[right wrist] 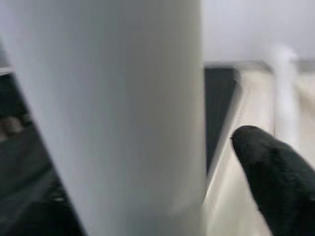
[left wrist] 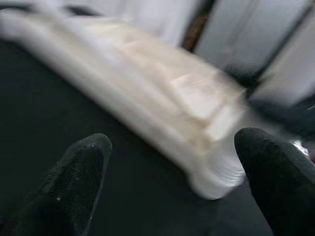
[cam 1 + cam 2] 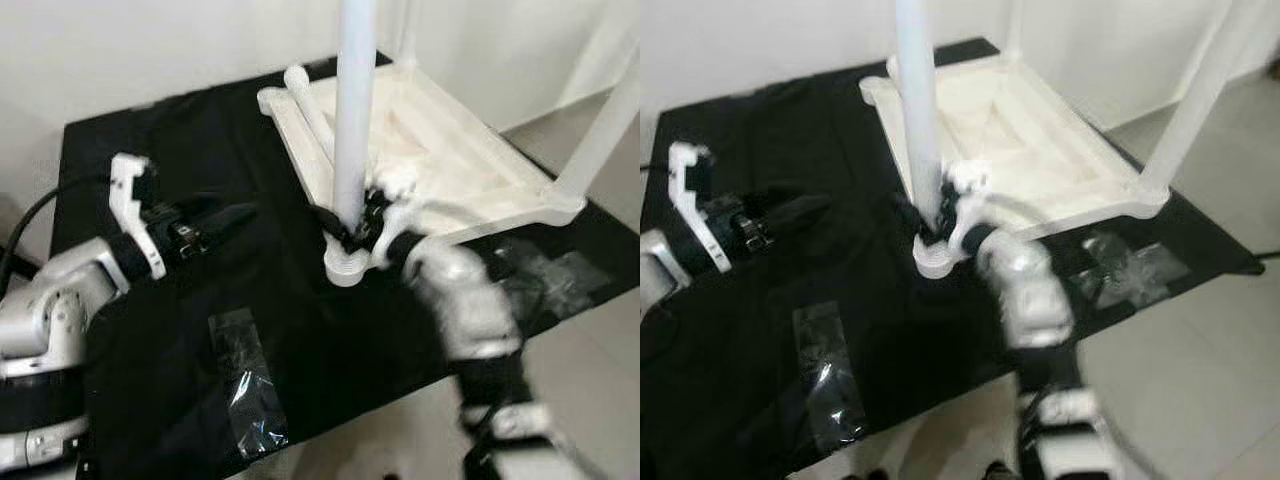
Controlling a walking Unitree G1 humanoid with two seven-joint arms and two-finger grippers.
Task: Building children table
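Note:
A white children's table top lies upside down on a black cloth. One white leg stands upright at its near-left corner. Another upright leg rises from the right corner, and a loose leg lies along the top's left rail. My right gripper is at the base of the near-left leg with its jaws on either side. In the right wrist view the leg is close up, and one finger stands clear of it. My left gripper hovers open over the cloth, left of that leg.
The black cloth covers a low platform, with clear tape patches near the front edge and at the right. Pale floor lies beyond the front-right edge. A white wall stands behind.

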